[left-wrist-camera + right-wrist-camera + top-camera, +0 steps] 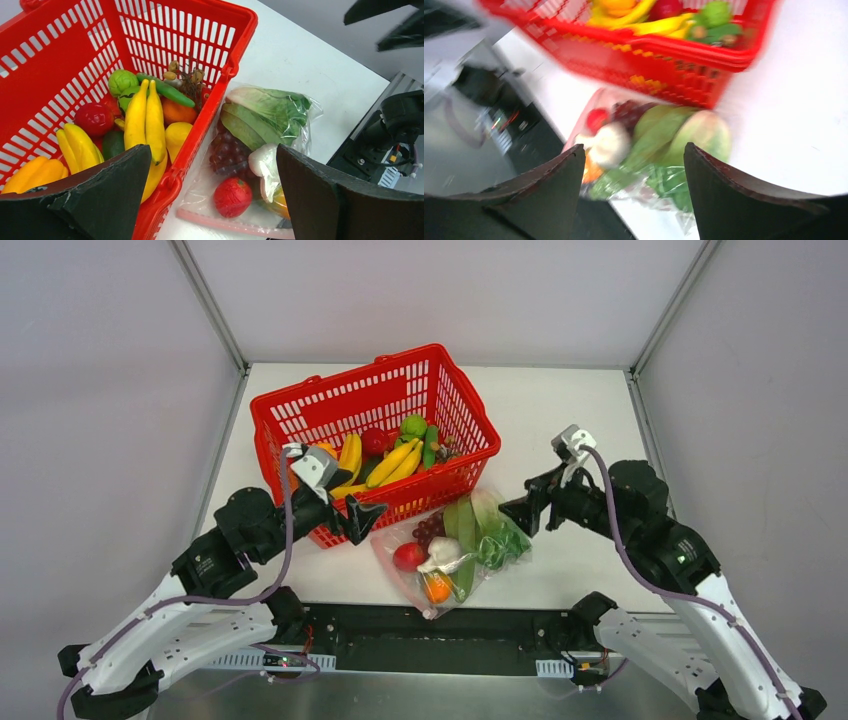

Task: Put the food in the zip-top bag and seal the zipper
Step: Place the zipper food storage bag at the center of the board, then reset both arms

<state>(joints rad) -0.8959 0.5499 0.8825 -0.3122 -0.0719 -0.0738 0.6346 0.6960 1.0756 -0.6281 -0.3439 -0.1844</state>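
The clear zip-top bag (455, 555) lies on the table in front of the basket, holding lettuce (492, 530), grapes (428, 530), a red apple (408, 556), white garlic (443, 552) and an orange (437, 587). It also shows in the left wrist view (250, 165) and, blurred, in the right wrist view (649, 145). Its pink zipper (225, 225) runs along the left edge. My left gripper (362, 518) is open and empty, above the basket's front rim left of the bag. My right gripper (522, 510) is open and empty, just right of the bag.
A red mesh basket (300, 405) stands behind the bag with bananas (395, 462), a red fruit, green vegetables and other toy food inside. The table's near edge with a black rail (440, 630) lies just below the bag. White walls enclose the table.
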